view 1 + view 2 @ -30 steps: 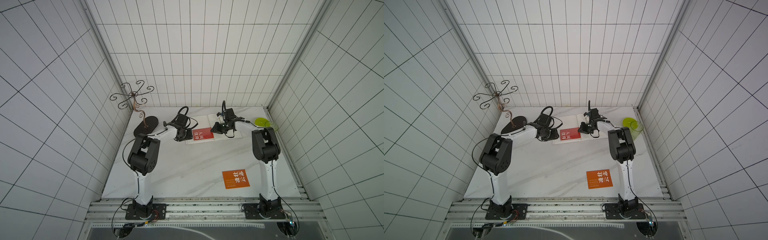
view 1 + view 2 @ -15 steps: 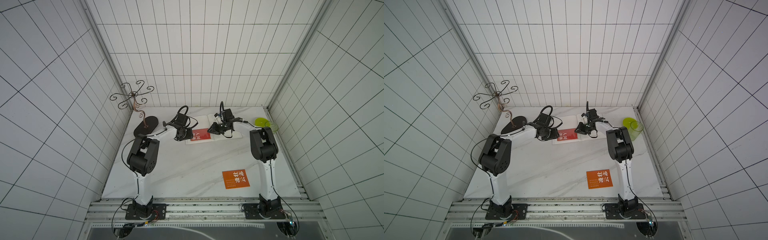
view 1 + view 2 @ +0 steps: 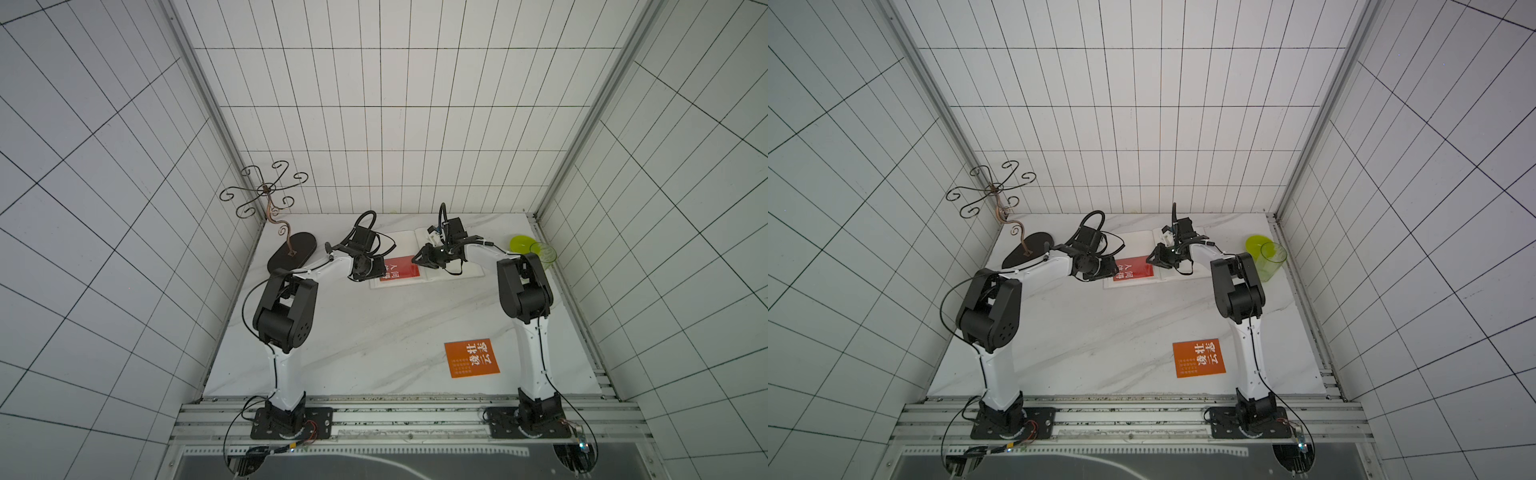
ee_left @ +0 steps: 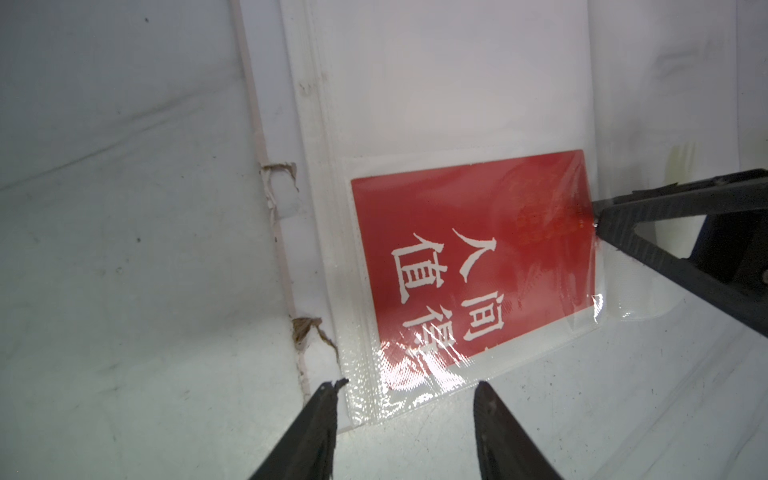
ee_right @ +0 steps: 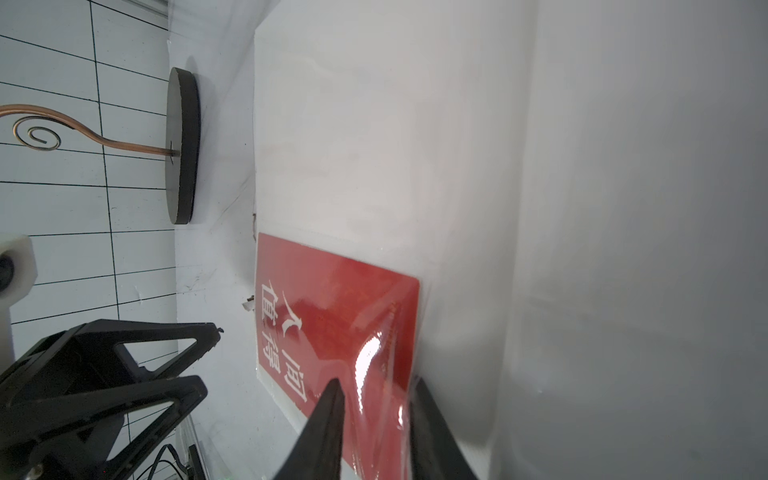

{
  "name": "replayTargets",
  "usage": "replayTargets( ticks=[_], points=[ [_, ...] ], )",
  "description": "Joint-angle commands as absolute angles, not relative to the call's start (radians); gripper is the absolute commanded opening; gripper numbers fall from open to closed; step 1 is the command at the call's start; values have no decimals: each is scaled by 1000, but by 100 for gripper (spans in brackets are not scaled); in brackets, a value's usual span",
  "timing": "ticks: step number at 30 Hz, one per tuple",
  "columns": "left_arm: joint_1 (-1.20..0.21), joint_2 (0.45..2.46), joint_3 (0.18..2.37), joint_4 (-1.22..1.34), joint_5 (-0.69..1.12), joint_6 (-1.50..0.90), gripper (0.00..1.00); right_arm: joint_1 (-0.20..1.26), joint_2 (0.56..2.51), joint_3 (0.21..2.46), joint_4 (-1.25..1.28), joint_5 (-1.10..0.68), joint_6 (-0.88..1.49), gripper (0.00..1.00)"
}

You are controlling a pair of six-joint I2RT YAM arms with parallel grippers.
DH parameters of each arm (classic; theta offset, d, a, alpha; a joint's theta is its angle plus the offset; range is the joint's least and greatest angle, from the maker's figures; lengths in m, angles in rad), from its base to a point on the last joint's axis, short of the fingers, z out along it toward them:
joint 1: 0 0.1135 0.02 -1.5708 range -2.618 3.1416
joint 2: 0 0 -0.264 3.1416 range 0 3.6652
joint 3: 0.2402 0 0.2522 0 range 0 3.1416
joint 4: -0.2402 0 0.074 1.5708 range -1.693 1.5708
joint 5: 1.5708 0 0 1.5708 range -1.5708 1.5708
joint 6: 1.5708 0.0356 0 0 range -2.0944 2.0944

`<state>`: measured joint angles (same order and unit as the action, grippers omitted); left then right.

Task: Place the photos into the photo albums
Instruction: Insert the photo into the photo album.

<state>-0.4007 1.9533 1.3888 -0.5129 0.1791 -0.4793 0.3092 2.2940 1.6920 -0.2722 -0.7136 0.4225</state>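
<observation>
- In both top views: tiled walls (image 3: 374, 124), marble table (image 3: 374, 332); orange card (image 3: 471, 358), 壮志凌云, far from left gripper (image 3: 383, 268) and right gripper (image 3: 416, 259)
- Left wrist: its fingers wide, empty; red card (image 4: 473, 257), 人间值得, just ahead
- Right wrist: its fingers narrowly parted astride that card, sleeved in photo album (image 5: 374, 124)

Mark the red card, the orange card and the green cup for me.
red card (image 4: 473, 257): left wrist view, centre of its face, inside the clear sleeve.
orange card (image 3: 471, 358): in a top view, centre of its face.
green cup (image 3: 1271, 266): in a top view, its see-through side wall.
</observation>
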Motion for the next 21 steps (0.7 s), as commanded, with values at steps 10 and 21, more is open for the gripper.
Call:
replayTargets(
  ticks=[10,21],
  points=[
    [-396,1910,1376,-488,188,-490,54,308,2261,1779,-276,-700,413,34],
    [-403,1868,1371,-488,155,-486,53,277,2097,1663,-284,-573,421,39]
  ],
)
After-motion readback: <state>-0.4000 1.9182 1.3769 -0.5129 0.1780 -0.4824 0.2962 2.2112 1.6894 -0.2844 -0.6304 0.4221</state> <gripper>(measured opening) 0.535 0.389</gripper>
